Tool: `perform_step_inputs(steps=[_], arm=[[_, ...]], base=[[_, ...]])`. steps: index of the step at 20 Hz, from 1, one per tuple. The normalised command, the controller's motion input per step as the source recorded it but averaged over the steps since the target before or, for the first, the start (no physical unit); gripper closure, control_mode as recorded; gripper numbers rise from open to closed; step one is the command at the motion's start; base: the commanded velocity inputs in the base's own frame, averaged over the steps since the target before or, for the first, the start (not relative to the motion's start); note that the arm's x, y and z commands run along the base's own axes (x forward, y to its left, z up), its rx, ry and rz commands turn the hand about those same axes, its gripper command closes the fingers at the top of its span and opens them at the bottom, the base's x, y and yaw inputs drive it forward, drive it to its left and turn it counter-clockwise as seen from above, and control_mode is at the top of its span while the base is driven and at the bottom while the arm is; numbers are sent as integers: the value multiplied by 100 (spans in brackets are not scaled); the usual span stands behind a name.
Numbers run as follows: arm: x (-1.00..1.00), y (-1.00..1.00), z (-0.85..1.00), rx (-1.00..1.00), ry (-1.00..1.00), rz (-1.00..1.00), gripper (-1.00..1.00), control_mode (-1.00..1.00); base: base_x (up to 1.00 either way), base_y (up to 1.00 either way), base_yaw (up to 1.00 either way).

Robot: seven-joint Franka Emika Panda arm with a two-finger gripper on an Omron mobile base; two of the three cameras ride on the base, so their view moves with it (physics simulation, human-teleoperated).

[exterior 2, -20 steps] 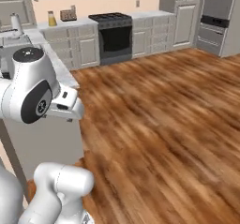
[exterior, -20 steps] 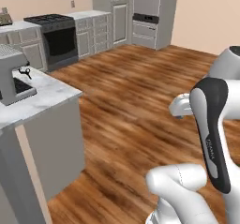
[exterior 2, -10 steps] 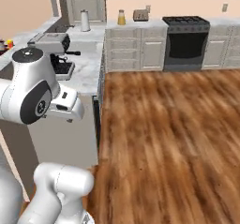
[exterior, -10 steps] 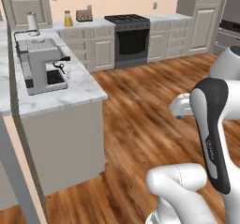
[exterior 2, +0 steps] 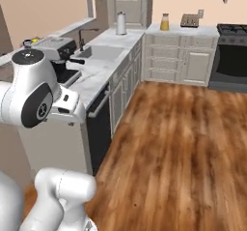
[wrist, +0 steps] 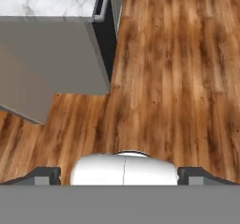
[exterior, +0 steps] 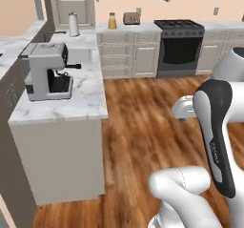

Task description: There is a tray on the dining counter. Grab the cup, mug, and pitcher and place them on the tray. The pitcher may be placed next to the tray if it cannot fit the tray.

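Observation:
In the hand view my gripper point(wrist: 120, 176) points down at the wood floor. Its dark fingertips point(wrist: 47, 175) stand wide apart, open, with nothing held. My arm rises at the right of the left base view. A raised marble slab on a grey base, the dining counter point(exterior: 14, 43), runs along the far left behind the worktop, and the dining counter point(exterior 2: 72, 28) also appears at the left of the right base view. A small yellowish thing point(exterior 2: 28, 42) stands on it, too small to name. The tray, cup, mug and pitcher are out of view.
A marble worktop point(exterior: 81, 103) with a grey end panel carries a coffee machine point(exterior: 47, 72) and a sink point(exterior 2: 99, 52). At the back are a paper towel roll point(exterior: 73, 25), an orange bottle point(exterior: 112, 21), a toaster point(exterior: 131, 18) and a stove point(exterior: 181, 46). Wood floor point(exterior 2: 183, 143) spreads to the right.
The whole picture has shifted, so the base has moved: the worktop with the coffee machine now sits nearer the middle. The gripper stays open over the floor.

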Motion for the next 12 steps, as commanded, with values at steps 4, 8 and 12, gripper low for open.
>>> perform_step_inputs(steps=[4,8,12], arm=[[0,0,0,0,0,0,-100,100],[0,0,0,0,0,0,-100,100],[0,0,0,0,0,0,-100,100]], base=[[96,-100,22],[96,-100,-2],[100,-100,-4]])
